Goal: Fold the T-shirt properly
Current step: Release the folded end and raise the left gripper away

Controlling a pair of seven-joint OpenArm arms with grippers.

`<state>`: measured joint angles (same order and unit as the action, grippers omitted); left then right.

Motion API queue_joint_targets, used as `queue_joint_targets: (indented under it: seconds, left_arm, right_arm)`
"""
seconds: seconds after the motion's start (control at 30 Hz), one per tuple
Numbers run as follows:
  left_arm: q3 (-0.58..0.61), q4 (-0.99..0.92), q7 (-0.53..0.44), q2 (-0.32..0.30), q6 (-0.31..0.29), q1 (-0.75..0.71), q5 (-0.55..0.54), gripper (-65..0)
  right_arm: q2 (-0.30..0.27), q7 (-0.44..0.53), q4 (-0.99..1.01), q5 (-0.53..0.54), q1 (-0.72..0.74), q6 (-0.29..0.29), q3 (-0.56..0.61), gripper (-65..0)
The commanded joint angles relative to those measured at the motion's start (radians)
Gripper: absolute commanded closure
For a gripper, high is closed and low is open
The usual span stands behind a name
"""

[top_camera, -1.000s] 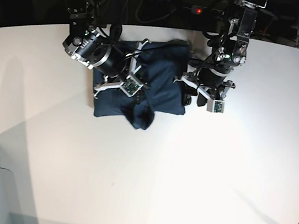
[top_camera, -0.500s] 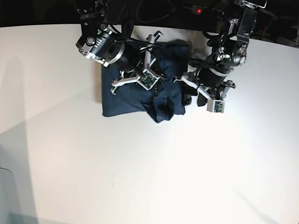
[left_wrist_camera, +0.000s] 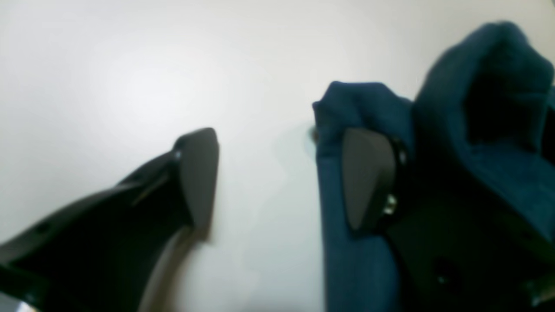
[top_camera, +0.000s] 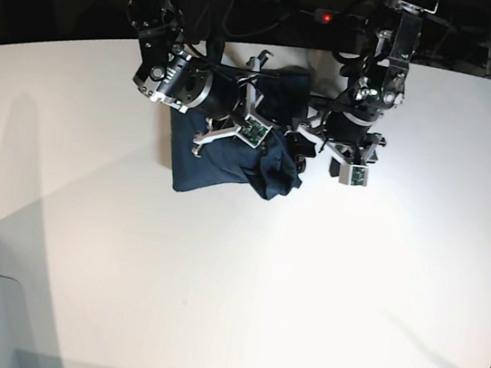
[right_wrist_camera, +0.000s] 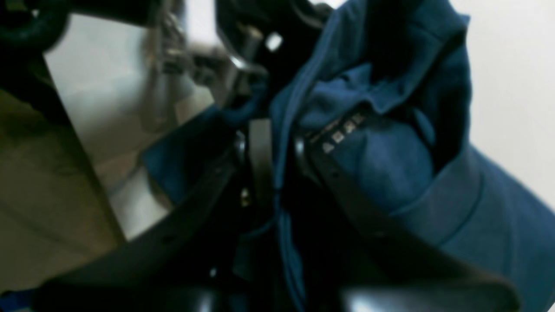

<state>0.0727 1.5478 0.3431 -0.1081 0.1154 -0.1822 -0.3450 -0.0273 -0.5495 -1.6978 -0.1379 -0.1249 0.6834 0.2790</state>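
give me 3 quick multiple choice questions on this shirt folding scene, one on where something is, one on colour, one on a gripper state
1. Where does the T-shirt lie on the table?
A. near the far edge, between the arms
B. at the near edge
C. hanging off the side

2. What colour is the T-shirt?
A. red
B. dark navy blue
C. white

3. How do the two grippers stand?
A. both open
B. left gripper open, right gripper shut on the T-shirt
C. both shut on cloth

Answers: 1 A, the base view shows it up by the arm mounts. 2 B, blue cloth in every view. 3 B, bare table shows between the left fingers, while cloth is pinched between the right ones.
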Motion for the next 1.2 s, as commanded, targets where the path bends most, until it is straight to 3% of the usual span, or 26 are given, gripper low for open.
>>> queue_joint_targets:
  seconds: [0.0,0.2,0.33,0.6,0.87,1.17]
  left_arm:
    - [-0.021,0.027,0.023,-0.005,0.013,-0.006,-0.002,-46.2]
    - [-0.124,0.156,0.03,-0.003,0.011,-0.044,-0.002,-46.7]
    - [-0.202,0.236,0.032,-0.005,0.008,-0.09,-0.002,-46.7]
    - [-0.459,0.293,0.032,0.002,0.008,-0.147,-0.002,-46.7]
    - [-0.569,0.291,0.032,-0.005,0.008,-0.141,-0.002,-46.7]
    - [-0.563,0.291,0.032,0.002,0.008,-0.142,-0.002,-46.7]
  right_arm:
    - [-0.006,0.027,-0.017,0.022,0.012,0.015,0.007,-7.1]
    - [-0.009,0.032,-0.055,0.024,0.006,0.015,0.01,-35.7]
    - [-0.035,0.032,-0.137,0.028,-0.017,0.015,0.009,-41.6]
    - [-0.05,0.032,-0.218,0.028,-0.08,0.015,-0.096,-40.9]
    - [-0.05,0.027,-0.23,0.028,-0.108,0.015,-0.202,-13.9]
    - [-0.044,0.032,-0.183,0.03,-0.138,0.015,-0.192,-13.9]
